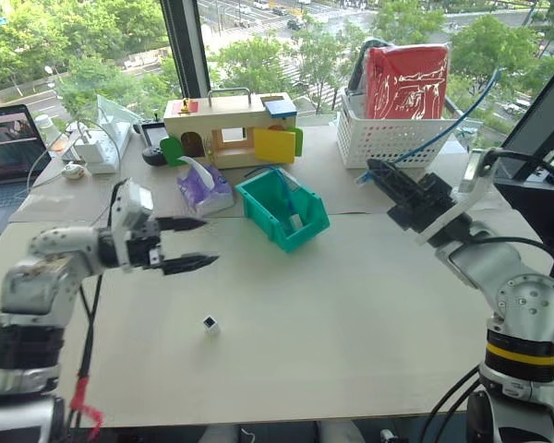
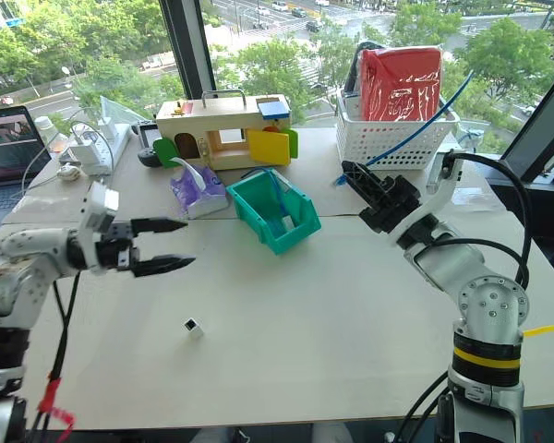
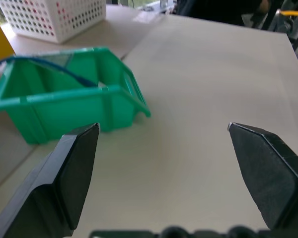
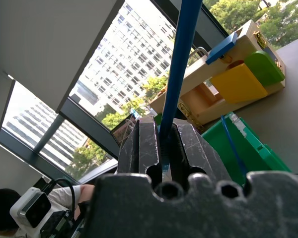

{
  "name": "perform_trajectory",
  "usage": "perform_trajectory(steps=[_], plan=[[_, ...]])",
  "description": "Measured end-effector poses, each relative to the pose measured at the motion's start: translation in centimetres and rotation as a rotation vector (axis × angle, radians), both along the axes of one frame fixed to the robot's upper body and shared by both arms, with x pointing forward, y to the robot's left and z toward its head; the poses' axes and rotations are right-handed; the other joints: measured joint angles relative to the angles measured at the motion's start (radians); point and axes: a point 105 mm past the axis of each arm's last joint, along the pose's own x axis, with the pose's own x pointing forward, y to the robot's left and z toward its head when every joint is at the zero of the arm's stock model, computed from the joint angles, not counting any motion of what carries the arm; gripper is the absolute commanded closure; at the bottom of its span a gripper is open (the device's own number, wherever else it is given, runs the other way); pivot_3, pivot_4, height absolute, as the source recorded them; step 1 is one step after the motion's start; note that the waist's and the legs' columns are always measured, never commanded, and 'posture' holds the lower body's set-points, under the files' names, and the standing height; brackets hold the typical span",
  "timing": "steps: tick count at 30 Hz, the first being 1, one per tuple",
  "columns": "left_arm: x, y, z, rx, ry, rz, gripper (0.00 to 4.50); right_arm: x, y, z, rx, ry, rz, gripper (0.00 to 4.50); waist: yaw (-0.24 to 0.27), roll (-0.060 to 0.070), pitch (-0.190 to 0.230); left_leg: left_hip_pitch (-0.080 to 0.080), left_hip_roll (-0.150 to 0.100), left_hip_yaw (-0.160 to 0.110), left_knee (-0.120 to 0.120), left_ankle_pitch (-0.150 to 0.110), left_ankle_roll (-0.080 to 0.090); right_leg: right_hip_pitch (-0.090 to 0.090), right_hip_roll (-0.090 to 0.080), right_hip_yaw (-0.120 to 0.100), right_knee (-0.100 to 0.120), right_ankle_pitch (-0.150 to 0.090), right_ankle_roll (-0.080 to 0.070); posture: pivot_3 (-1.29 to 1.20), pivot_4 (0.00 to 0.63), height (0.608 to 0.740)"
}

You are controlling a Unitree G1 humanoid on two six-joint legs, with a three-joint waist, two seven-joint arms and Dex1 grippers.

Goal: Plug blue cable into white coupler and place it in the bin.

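From the left eye view, the white coupler (image 1: 210, 324), a tiny hard cube with a dark socket face, lies alone on the matte beige table (image 1: 351, 314), toward its near edge and left of centre. The left gripper (image 1: 196, 245) hangs above the table beyond it, black tapered fingers spread wide and empty. The right gripper (image 1: 380, 173) is raised near the table's right side, jaws pinched on the blue cable (image 1: 443, 129), a thin glossy cord that arcs back over the white lattice basket (image 1: 388, 138). The bin (image 1: 282, 209), smooth teal-green plastic with a sloped cut-away front, sits toward the far middle, beside a wooden toy house (image 1: 231, 125) and a purple tissue pack (image 1: 203, 187).

The right eye view gives the same layout; the coupler is well apart from both grippers.

In the left wrist view, the two wedge-shaped fingers frame bare tabletop, with the bin beyond holding a loop of blue cord.

In the right wrist view, the cable runs straight up from between the closed ridged pads; its plug is hidden.

The likely trouble: the cube is small, light and slick, so a wide pinch may skid or tip it, turning the socket away. The limp cable may also sag or snag on the basket, misaligning the plug.
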Motion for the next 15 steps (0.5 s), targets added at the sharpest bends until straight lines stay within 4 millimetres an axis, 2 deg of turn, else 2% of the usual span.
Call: perform_trajectory(steps=[5, 9, 12, 15], plan=[[0.1, -1.3, -1.5, 0.007, 0.025, -0.009, 0.04, 0.0, -0.2, -0.3, -0.004, 0.007, -0.009, 4.5, -0.002, 0.0, 0.0, 0.0, 0.0, 0.0, 0.0, 0.0, 0.0, 0.0, 0.0, 0.0, 0.0, 0.0, 0.0, 0.0, 0.15, 0.74], [0.7, -1.8, -1.4, 0.024, 0.005, -0.014, 0.04, 0.0, -0.3, -0.3, -0.005, 0.007, -0.015, 4.5, -0.002, 0.0, 0.0, 0.0, 0.0, 0.0, 0.0, 0.0, 0.0, 0.0, 0.0, 0.0, 0.001, 0.0, 0.0, 0.0, 0.15, 0.74], [1.0, -2.2, -1.4, 0.015, 0.019, -0.021, 0.82, 0.0, -0.3, -0.4, -0.007, 0.007, -0.018, 4.5, -0.002, 0.0, 0.0, 0.0, 0.0, 0.0, 0.0, 0.0, 0.0, 0.0, 0.0, 0.0, 0.001, 0.0, 0.0, 0.0, 0.15, 0.74], [0.8, -2.5, -1.5, 0.014, 0.058, -0.054, 1.93, 0.0, -0.4, -0.5, -0.009, 0.012, -0.021, 4.5, -0.005, 0.0, 0.0, 0.0, 0.0, 0.0, 0.0, 0.0, 0.0, 0.0, 0.0, 0.0, 0.001, 0.0, 0.0, 0.0, 0.15, 0.74]])
